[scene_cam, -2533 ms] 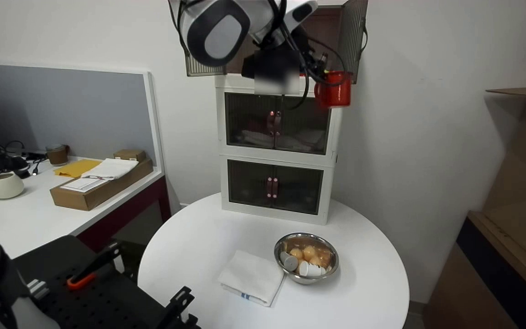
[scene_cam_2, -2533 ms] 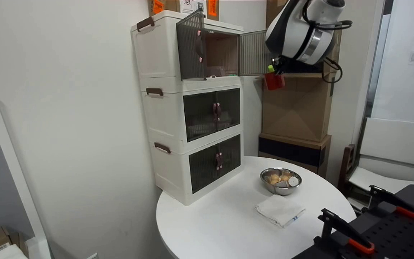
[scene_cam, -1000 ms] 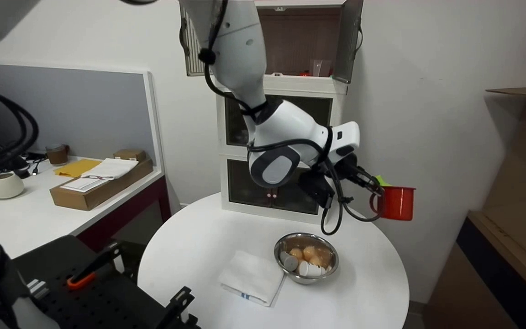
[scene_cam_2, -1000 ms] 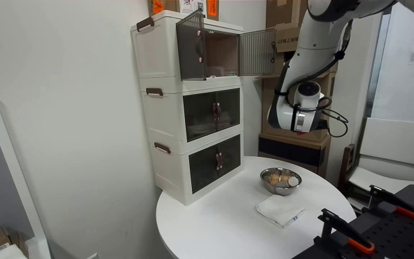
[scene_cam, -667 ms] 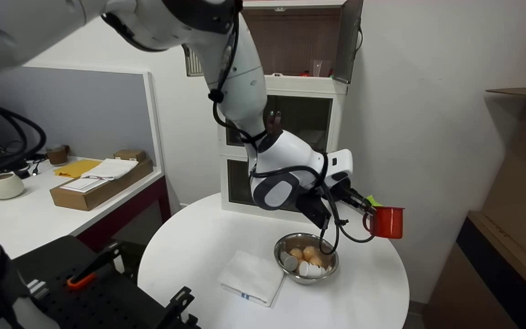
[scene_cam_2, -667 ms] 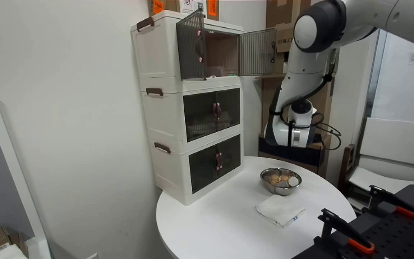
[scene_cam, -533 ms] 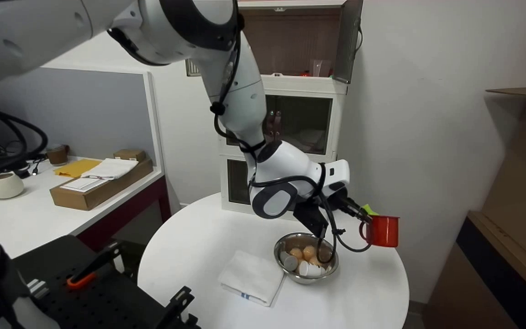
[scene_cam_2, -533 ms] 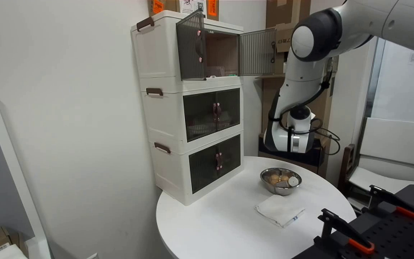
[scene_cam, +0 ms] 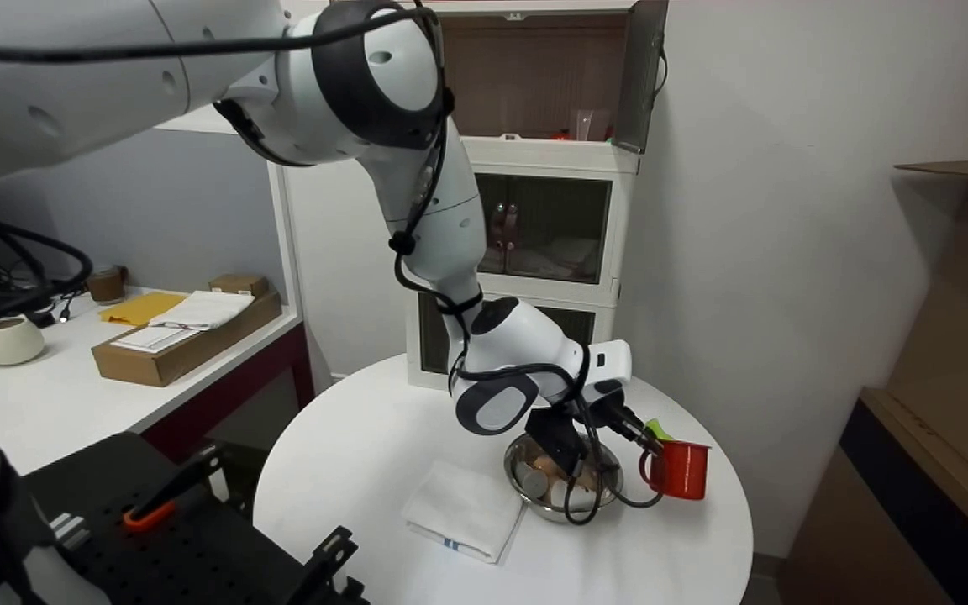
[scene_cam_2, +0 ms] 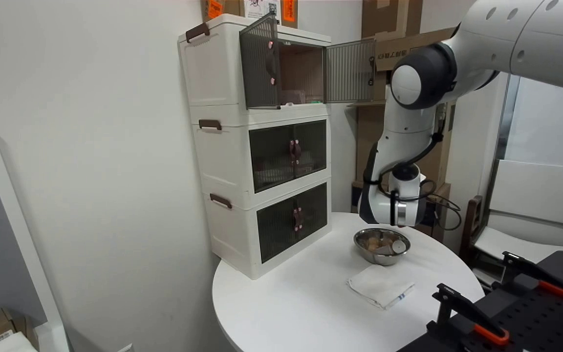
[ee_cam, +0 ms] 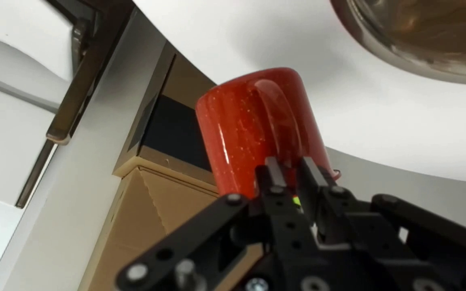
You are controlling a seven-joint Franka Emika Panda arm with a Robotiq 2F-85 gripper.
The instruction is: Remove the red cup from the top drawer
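Over the round white counter [scene_cam: 341, 470], beside the metal bowl [scene_cam_2: 378, 258] and apart from it, I have the red cup [scene_cam: 684, 471] by its handle [ee_cam: 279, 111]. My gripper [ee_cam: 291, 166] is closed down to a narrow gap, and the handle sits pinched between its fingers [ee_cam: 314, 172], as the wrist view shows up close. The cup hangs mouth up with a slight tilt, and bright green [scene_cam: 658, 429] shows at its rim. In an exterior view my arm [scene_cam_2: 408, 129] hides nearly all of it. The cup is outside the top drawer [scene_cam_2: 305, 66], whose two smoky doors [scene_cam_2: 259, 68] stand wide; something clear [scene_cam: 586, 124] and a touch of red [scene_cam: 561, 135] show low inside, both too small to name. The bowl holds rounded brownish pieces [scene_cam_2: 374, 242] and whitish ones [scene_cam_2: 399, 246], partly behind the black block [scene_cam: 555, 437] at my wrist in an exterior view. Just beside the bowl, the white cloth [scene_cam: 467, 508] lies folded on the counter, blue stripes [scene_cam: 451, 544] near one edge.
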